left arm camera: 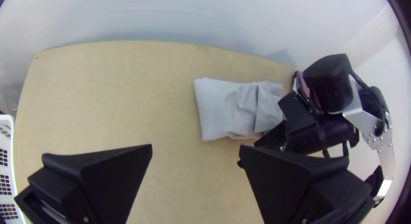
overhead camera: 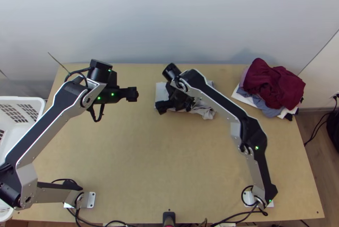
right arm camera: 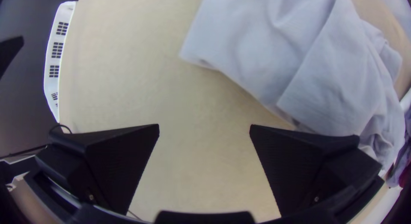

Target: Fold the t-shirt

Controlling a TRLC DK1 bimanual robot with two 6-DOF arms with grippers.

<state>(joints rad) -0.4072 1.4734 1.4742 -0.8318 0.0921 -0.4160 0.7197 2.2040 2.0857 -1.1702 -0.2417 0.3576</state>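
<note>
So the folded, rumpled t-shirt sits near the far edge, bare table nearside; left gripper and right gripper have fingers wide. Top view adds maroon cloth.

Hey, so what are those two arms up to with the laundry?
They appear to be folding a light grey shirt, which lies in a compact, partly folded bundle, uneven at one end. The right gripper is open just over the table beside it, holding nothing. The left gripper is also open and empty, off to the other side. A heap of other clothes sits at the table's far right corner.
</note>
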